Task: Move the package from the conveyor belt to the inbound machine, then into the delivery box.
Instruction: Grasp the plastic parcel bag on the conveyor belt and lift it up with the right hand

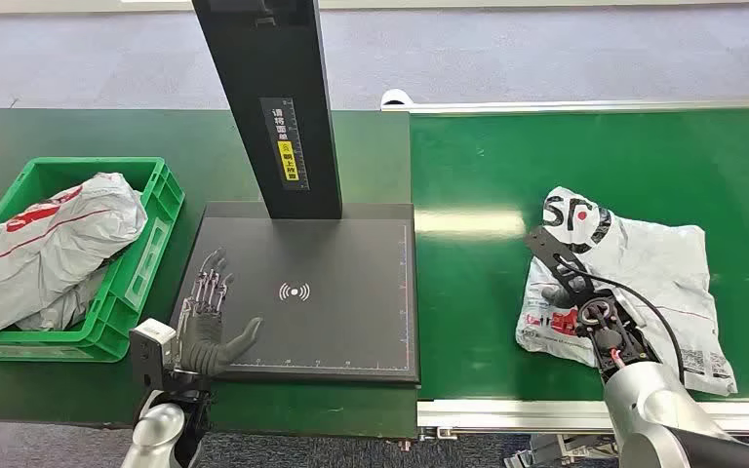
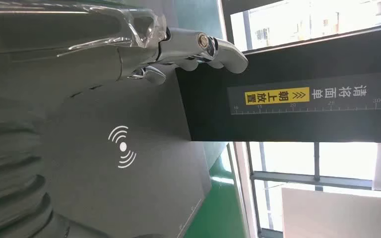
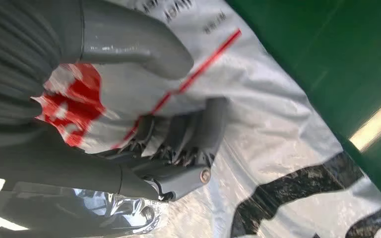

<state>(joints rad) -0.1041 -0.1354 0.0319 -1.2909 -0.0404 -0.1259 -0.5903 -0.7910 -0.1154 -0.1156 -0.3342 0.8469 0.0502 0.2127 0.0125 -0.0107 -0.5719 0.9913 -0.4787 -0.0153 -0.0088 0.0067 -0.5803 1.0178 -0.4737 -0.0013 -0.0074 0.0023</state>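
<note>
On the green belt (image 1: 468, 292), at the robot's right, lies the package (image 1: 644, 283), a crumpled grey-white mailer with black lettering and red print, flat on the belt surface. The right hand (image 1: 571, 283) rests on the package's near-left part; in the right wrist view its dark fingers (image 3: 188, 134) curl down into the wrinkled film while the thumb (image 3: 129, 42) arches over a red-printed fold, so film lies between thumb and fingers. Whether the package is truly gripped cannot be told. Left of the belt sits the black machine (image 1: 351, 331), a flat scan plate with a white wireless mark and an upright column. The left hand (image 1: 207, 317) hovers at the plate's near-left corner, fingers spread and holding nothing. A green box (image 1: 141, 283) at far left holds other grey mailers (image 1: 49, 244).
</note>
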